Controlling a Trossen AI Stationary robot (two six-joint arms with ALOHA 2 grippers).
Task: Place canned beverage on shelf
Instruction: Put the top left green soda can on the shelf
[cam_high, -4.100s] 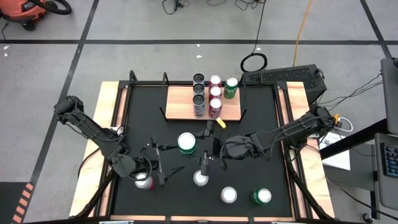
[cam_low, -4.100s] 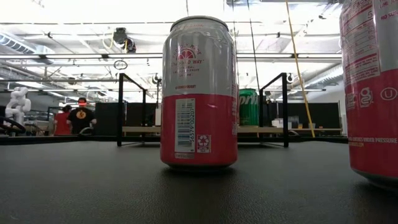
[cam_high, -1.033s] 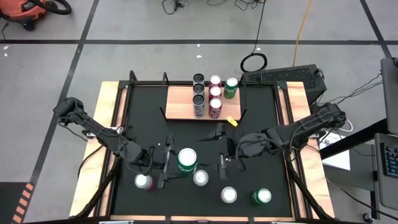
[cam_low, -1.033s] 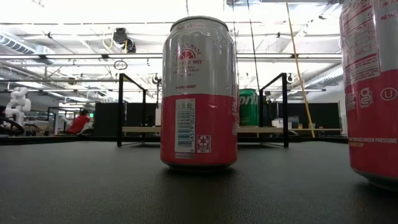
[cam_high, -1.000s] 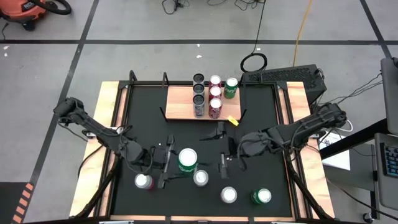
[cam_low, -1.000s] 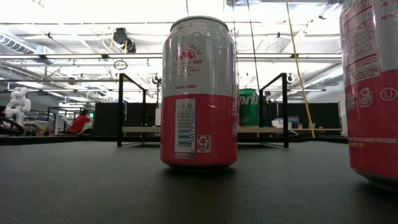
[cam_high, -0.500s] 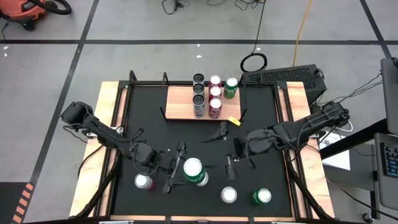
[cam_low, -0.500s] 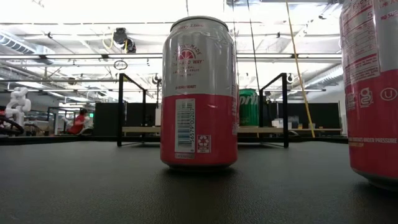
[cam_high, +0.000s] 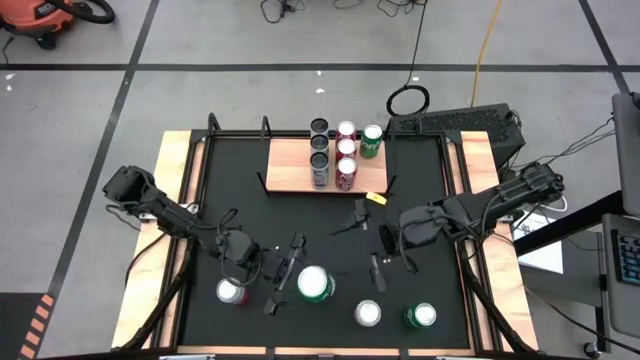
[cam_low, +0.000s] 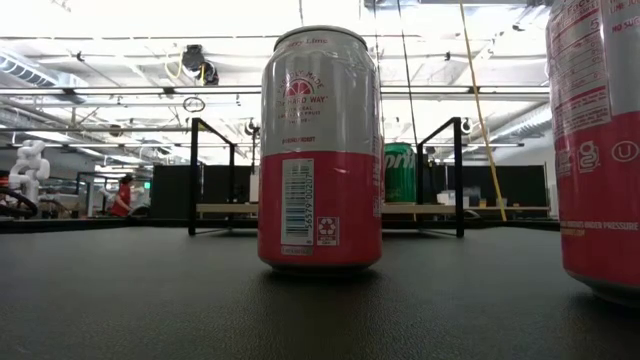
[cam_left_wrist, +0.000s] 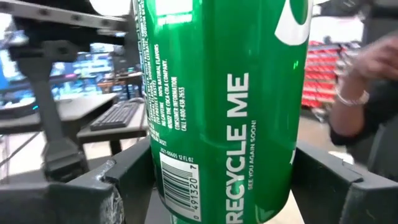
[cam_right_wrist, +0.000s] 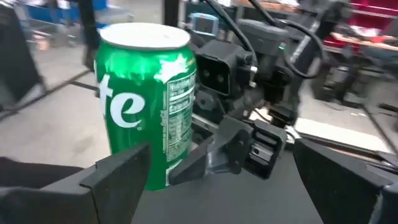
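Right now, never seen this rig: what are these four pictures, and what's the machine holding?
Two dark jointed robot arms work over a black mat.

The overhead picture shows both. The left gripper is closed around an upright green soda can. The right gripper is open and holds nothing.

The table-level picture looks across the mat past a red and silver can standing close to the lens.

The other two pictures come from cameras on the wrists. The left one shows the held green can up close; the right one sees that can and the left gripper from across the mat.

At the back, the flat light-brown wooden shelf already carries seven cans. Four more stand loose on the mat.
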